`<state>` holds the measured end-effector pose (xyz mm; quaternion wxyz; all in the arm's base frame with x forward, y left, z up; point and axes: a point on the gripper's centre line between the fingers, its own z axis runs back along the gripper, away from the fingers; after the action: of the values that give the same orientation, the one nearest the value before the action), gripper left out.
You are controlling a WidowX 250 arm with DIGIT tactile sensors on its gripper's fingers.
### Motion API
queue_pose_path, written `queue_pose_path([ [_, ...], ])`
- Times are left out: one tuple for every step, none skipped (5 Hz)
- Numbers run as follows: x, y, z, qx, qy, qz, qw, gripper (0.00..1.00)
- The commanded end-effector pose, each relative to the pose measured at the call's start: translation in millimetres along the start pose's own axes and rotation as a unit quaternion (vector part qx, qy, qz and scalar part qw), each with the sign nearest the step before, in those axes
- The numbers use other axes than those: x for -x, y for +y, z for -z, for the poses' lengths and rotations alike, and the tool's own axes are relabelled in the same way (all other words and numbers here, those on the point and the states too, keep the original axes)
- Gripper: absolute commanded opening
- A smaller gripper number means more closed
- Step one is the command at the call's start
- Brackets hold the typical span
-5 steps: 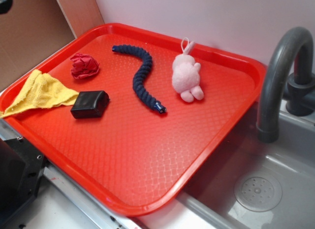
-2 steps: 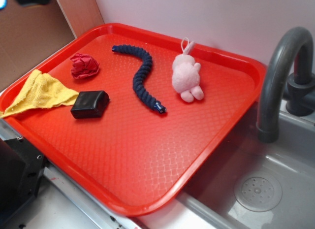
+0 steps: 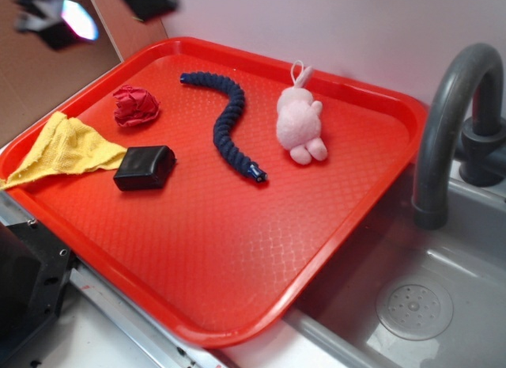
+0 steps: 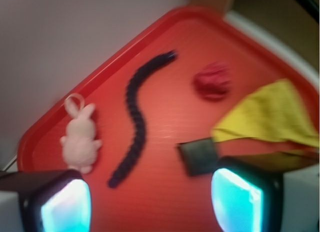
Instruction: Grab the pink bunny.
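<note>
While the pincer point(image 4: 150, 202) hangs high above the red tray's point(image 3: 237, 289) far-left corner, blurred, its fingers point(image 4: 65, 204) stand wide apart around nothing. The pink bunny point(image 3: 299, 124) lies near the tray's back rim, just beside the dark blue braided rope point(image 3: 228, 123), untouched.

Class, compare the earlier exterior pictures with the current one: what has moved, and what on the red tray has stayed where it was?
The gripper has come further into view at the top left corner, above the tray's far end; it holds nothing, jaws apart. The pink bunny, navy braided rope, red fabric ball, black block and yellow cloth lie unmoved on the red tray.
</note>
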<state>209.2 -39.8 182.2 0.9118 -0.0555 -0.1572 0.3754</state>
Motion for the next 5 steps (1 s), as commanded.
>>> queue_pose_path([
  [-8.1, -40.2, 33.3, 0.007, -0.001, -0.018, 1.0, 1.0],
  [1.9, -63.4, 54.8, 0.013, 0.004, -0.02, 1.0, 1.0],
  [1.7, -81.4, 69.8, 0.028, 0.01, -0.033, 0.999, 1.0],
  [2.0, -91.6, 86.1, 0.026, 0.024, -0.041, 0.999, 1.0],
  [6.1, -102.2, 105.8, 0.006, 0.022, -0.038, 0.999, 1.0],
])
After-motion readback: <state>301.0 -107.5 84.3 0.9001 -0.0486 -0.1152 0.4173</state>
